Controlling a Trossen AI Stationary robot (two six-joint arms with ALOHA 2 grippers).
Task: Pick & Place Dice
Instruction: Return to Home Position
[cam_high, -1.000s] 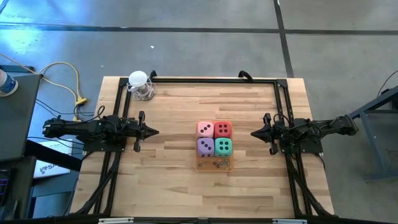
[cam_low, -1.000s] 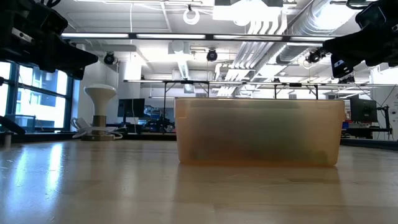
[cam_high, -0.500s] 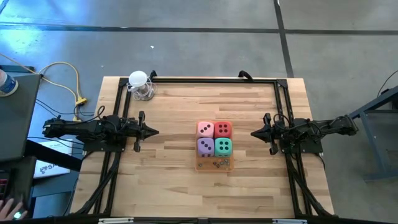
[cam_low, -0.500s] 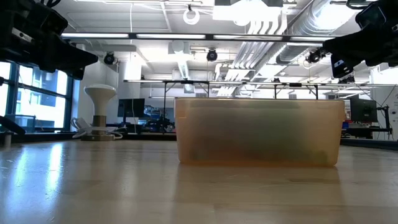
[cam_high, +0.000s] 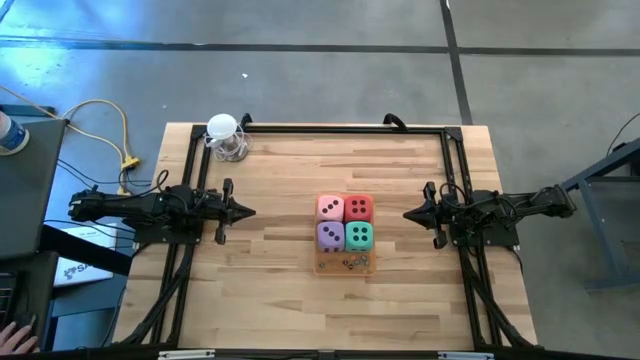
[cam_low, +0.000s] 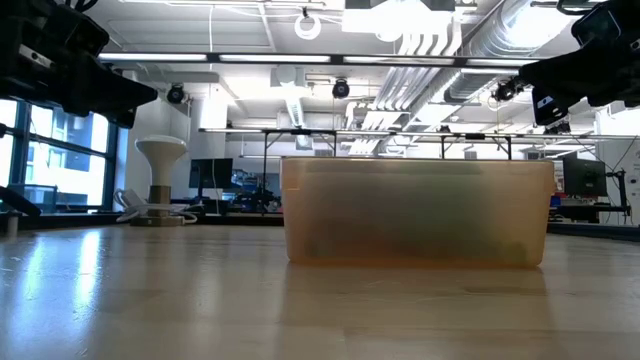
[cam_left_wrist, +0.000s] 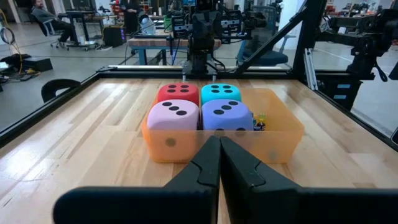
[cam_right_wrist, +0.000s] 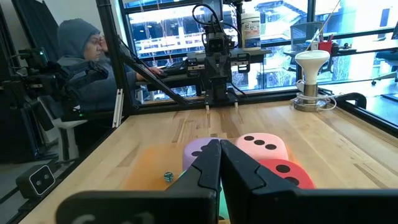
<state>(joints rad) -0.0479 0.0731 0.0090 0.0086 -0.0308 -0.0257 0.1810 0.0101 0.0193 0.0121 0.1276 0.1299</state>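
white stand (cam_high: 224, 137) stood well apart from the orange tray (cam_high: 346, 268). four dice (cam_high: 345, 223) sat in the tray, between left gripper (cam_high: 250, 211) and right gripper (cam_high: 406, 214), both pinched closed, well away.

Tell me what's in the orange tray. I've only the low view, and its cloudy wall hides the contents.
Observer: Four dice sit in the orange tray in a square: pink die beside red die, lilac die beside teal die.
Operator: Check for anything else in there.
Observer: Several small items lie in the tray's free strip beside the lilac and teal dice; too small to identify.
Operator: Report what's being held.
Observer: Nothing: the left end effector and right end effector are shut, empty, on opposite sides of the tray, clear of it.
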